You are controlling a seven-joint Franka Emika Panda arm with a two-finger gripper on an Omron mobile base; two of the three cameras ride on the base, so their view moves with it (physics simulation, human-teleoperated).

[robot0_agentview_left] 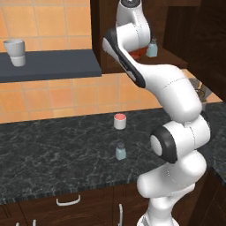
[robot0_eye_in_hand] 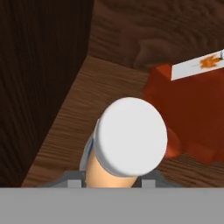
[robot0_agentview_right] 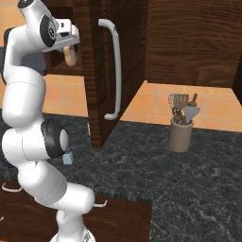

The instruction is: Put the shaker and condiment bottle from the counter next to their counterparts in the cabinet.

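A pale blue-grey shaker (robot0_agentview_left: 120,151) waits near the front edge of the black marbled surface (robot0_agentview_left: 53,154), with a short white jar with a red lid (robot0_agentview_left: 119,121) just behind it, while the robot's arm reaches up into the dark wooden wall cabinet (robot0_agentview_right: 94,71). The end effector (robot0_agentview_right: 70,51) is closed on the condiment bottle (robot0_eye_in_hand: 124,144), its pale cap towards the hand camera and its tan body between the fingers. The bottle hangs over the cabinet's wooden shelf (robot0_eye_in_hand: 65,127), just beside the red leaf-shaped syrup bottle (robot0_eye_in_hand: 192,113) with its white tag, and near the cabinet's side wall. Whether its base touches the shelf cannot be told.

The step in hand appears to be placing the bottle beside its counterpart; the next move likely calls for lowering it upright, opening the fingers and drawing back without nudging the syrup bottle. The shaker's turn has not yet come.

Farther in, a second shaker (robot0_agentview_left: 152,47) stands on the shelf. Along the surface, a round holder (robot0_agentview_right: 181,134) carries kitchen utensils, and a white cup (robot0_agentview_left: 16,52) sits on the blue-grey wall shelf (robot0_agentview_left: 53,65).
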